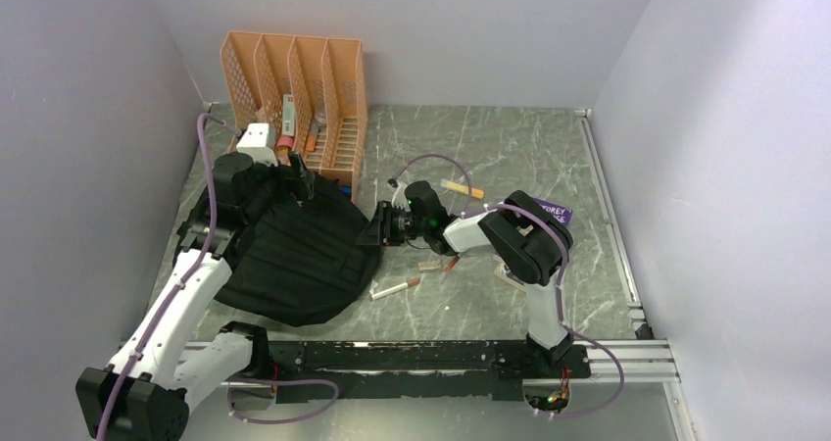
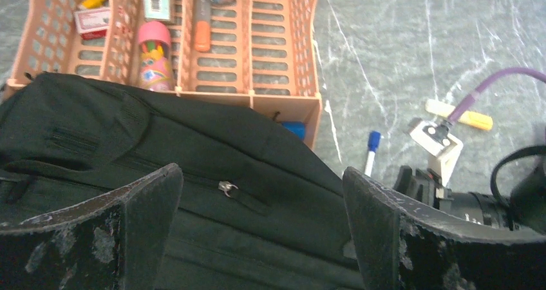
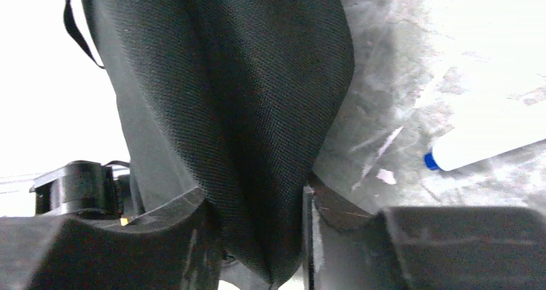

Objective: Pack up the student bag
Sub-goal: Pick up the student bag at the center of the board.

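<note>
- right gripper (image 3: 257, 196): fingers (image 3: 161, 245) clamped on a fold of the bag (image 3: 257, 96). Black cloth fills the gap between them and runs on past the tips. From the top view, this is the bag edge on the right arm's side.
- left gripper (image 2: 262, 174): fingers (image 2: 135, 232) wide apart, holding nothing. Bag cloth lies between and under them. I cannot tell whether the tips touch it.
- zip pull (image 2: 226, 188) sits between the left fingers, a little nearer the left-hand one. The zip line through it looks shut to me.
- The bag lies slumped on the table (image 1: 510, 147). Its far edge is against, or just short of, the organiser (image 2: 283, 106), which stands beyond the left fingertips.
- Things I can see outside the bag:
  - blue-capped pen (image 2: 372, 149), on the table just past the left gripper's right-hand finger.
  - yellow marker (image 2: 460, 115), farther out the same way.
  - loose pen (image 1: 397, 288), on the near side of the right fingers.
  - book (image 1: 554, 213), well behind the right fingers by that arm's elbow and partly hidden.
- More small items stand in the organiser slots. I cannot say whether they are part of the load.
- Progress, my judgement: early. I see no open mouth on the bag and nothing going in. The interior is hidden, so I cannot rule out something already inside.
- Left to do, as I read it: get the zip open, hold the mouth open, load the book and pens, then close up.
</note>
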### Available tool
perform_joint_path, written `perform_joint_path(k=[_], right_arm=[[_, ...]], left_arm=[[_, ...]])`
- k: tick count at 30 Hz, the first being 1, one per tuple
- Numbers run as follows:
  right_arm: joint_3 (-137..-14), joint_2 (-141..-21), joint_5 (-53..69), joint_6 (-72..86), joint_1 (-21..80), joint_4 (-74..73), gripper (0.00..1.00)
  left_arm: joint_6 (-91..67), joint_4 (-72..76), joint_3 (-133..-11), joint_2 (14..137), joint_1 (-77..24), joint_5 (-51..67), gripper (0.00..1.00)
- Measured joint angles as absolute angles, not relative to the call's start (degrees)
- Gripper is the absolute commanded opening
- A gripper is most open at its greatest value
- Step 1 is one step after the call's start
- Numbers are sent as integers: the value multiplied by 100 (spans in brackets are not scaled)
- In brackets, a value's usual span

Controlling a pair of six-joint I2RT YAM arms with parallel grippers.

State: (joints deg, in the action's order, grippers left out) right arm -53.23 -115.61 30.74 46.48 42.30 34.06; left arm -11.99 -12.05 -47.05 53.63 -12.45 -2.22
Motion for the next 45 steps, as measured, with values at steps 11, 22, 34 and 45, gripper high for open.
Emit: perform_joint_path(k=[11, 22, 34, 45], right_arm=[[-5376, -11087, 3555, 4646, 4259, 3437, 0], [-6364, -10589, 3623, 5312, 4348, 2764, 0], [-7310, -10956, 3479, 6123, 4346, 2211, 0], [-7474, -11043, 3409, 6187, 4346, 2043, 0]], left_arm=[[-1479, -1988, -4571, 4862, -2228, -561, 98], [-1863, -3170, -4943, 4617, -3249, -1131, 98], [-2150, -3948, -5404, 4831, -4648, -1750, 98], [-2646, -5113, -6051, 6075, -5920, -3481, 98]])
